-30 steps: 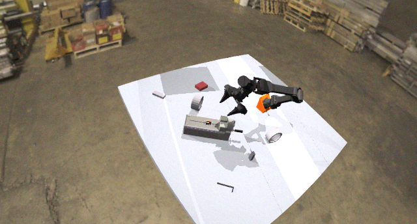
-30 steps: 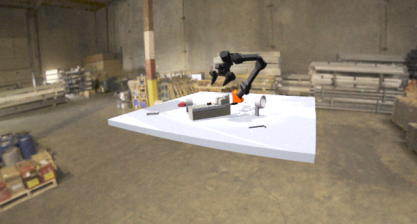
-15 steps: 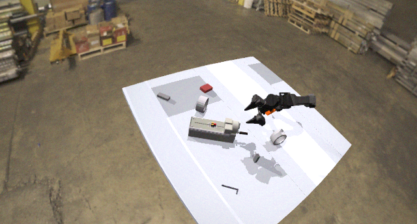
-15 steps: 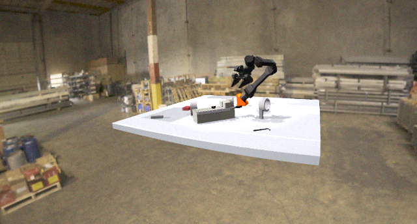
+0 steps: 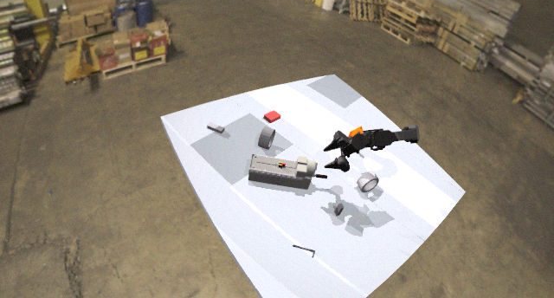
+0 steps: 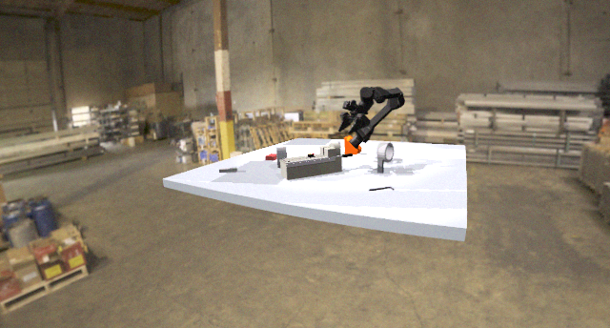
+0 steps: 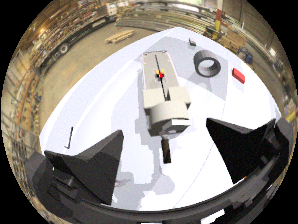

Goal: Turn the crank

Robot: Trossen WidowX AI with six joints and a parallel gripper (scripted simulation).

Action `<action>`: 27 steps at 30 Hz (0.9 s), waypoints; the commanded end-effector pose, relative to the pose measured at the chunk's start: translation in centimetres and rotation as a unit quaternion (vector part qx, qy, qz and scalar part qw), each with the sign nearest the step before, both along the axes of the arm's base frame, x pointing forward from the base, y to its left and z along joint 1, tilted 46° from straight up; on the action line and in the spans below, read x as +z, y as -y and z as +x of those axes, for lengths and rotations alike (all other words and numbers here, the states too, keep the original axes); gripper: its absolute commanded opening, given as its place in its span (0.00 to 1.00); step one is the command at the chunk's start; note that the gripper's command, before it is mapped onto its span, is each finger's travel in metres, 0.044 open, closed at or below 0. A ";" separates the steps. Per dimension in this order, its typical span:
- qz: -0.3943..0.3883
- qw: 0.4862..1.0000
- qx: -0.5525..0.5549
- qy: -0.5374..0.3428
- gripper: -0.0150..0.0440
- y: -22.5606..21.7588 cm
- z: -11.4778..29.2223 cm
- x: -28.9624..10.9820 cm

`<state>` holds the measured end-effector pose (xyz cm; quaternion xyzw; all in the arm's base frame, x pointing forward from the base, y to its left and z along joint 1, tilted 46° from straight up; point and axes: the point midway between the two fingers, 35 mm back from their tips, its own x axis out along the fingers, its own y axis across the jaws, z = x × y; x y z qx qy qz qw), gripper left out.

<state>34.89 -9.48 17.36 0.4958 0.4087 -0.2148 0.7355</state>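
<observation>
The grey box-shaped machine [image 5: 279, 179] [image 6: 315, 168] stands on the table, with a slotted top and a pale rounded head [image 5: 306, 166] [image 7: 167, 112] at one end. The dark crank handle [image 5: 321, 176] [image 6: 347, 155] [image 7: 166, 151] sticks out beyond that head. The slide's red pointer [image 5: 281, 165] [image 7: 161, 75] sits close to the yellow brass marks in the slot; the views are too coarse to tell if it is exactly level. My gripper [image 5: 325, 158] [image 7: 166, 128] is wide open and empty, above the table near the head end. In the wrist view the handle shows between the fingers, not gripped.
A dark grey ring [image 5: 267, 138] and a red block [image 5: 272, 116] [image 7: 238, 75] are behind the machine. A pale ring [image 5: 364, 176] stands beyond the handle, with a small dark block [image 5: 338, 209] nearby. A hex key [image 5: 305, 249] and a flat grey piece [image 5: 215, 127] lie farther out.
</observation>
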 end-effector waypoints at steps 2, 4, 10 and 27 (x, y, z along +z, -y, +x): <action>0.001 1.000 -0.001 -0.003 1.00 -1.6 0.3 -1.8; 0.001 1.000 -0.001 -0.003 1.00 -2.3 0.4 -2.4; 0.002 1.000 -0.001 -0.001 1.00 -4.4 0.5 -4.3; 0.003 1.000 -0.001 -0.001 1.00 -6.4 0.9 -6.3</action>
